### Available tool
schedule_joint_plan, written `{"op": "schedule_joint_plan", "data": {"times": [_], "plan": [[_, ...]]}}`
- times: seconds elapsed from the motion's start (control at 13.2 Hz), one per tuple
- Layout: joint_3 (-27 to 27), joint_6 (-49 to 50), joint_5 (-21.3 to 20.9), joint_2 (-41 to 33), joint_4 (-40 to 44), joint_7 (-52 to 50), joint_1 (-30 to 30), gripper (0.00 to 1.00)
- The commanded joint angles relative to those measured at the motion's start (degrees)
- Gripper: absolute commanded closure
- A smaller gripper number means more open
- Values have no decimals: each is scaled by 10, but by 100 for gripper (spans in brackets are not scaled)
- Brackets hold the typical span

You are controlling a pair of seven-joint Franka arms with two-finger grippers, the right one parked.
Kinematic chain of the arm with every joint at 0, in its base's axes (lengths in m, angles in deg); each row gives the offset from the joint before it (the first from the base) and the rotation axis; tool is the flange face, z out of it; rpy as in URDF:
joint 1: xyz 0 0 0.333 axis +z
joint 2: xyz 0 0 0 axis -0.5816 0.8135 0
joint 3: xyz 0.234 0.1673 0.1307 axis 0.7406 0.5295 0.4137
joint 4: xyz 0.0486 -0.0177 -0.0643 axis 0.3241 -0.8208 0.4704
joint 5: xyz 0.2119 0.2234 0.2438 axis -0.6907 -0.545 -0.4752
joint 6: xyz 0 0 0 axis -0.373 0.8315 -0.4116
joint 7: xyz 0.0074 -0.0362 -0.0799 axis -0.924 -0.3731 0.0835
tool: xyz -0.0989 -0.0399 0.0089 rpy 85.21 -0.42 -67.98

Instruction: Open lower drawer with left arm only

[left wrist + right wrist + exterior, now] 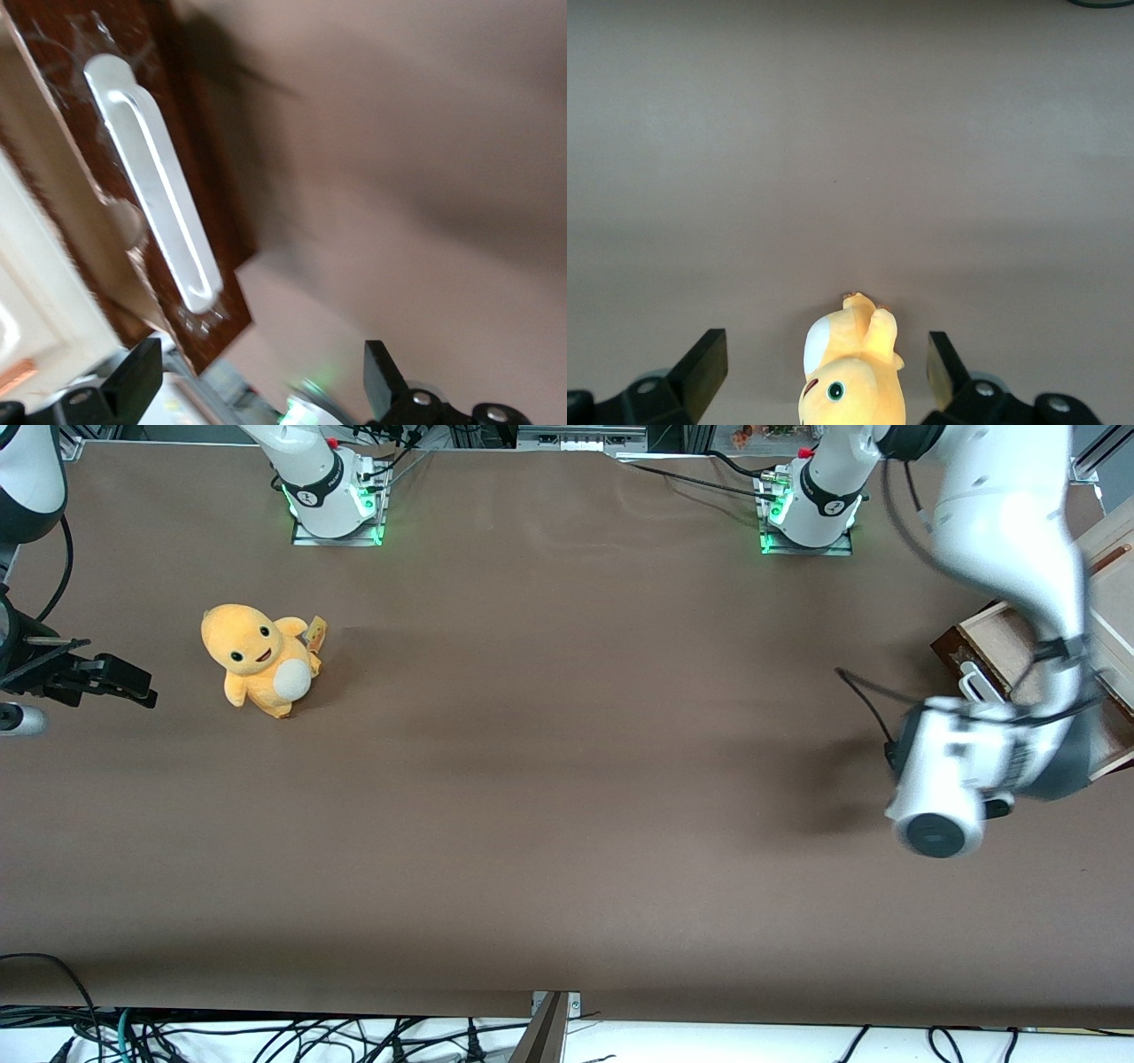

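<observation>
Hovering spread beside the lower drawer point(190, 133), the hand point(261, 385) clears its white handle point(159, 186)

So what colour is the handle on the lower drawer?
White handle on the dark brown lower drawer, clearest in the left wrist view.

Brown table point(549, 797) carries plush toy point(259, 659), apparently a cabinet point(1112, 593).
</observation>
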State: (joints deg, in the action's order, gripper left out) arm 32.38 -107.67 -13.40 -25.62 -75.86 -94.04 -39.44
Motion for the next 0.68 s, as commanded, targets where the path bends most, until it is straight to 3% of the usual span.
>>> {"op": "schedule_joint_plan", "data": {"times": [0.0,0.23,0.45,0.61], "plan": [[-7,-17,114,-50,16,44,59,0],[-2,-74,181,-116,-10,137,87,0],[0,-223,184,-277,-202,258,85,0],[1,-257,211,-339,-243,311,80,0]]}}
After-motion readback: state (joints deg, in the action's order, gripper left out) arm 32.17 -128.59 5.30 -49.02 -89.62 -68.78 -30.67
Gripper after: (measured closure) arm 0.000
